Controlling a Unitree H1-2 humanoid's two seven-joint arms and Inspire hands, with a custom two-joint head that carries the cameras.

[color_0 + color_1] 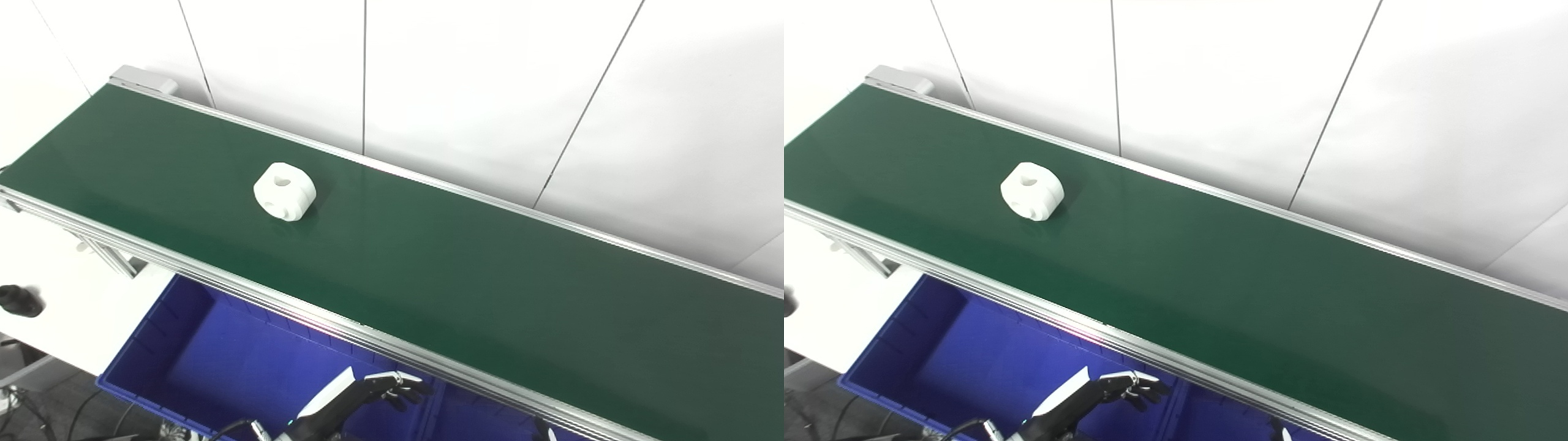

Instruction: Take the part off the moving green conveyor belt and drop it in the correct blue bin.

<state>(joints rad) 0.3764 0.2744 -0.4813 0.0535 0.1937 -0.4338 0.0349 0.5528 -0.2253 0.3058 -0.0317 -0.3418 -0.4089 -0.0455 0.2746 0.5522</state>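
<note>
Nearest, the left hand [392, 387] hangs empty with fingers spread over the blue bin [184, 343]. At ten o'clock, well apart, the white part [285, 191] rides the green belt [465, 269]; a late reach could miss it. The right hand is barely visible, its state unclear.

My two head cameras sit side by side, both looking down from above, facing wall. Green conveyor belt [429, 263] crosses each frame diagonally, upper left to lower right, at medium range. Views share nearly whole scene: belt, white wall panels [478, 86] across top, blue bin [968, 355] at lower left. Right eye view shows everything shifted slightly toward frame left versus left eye view. Belt's far end [142, 78] visible at upper left in both.
</note>
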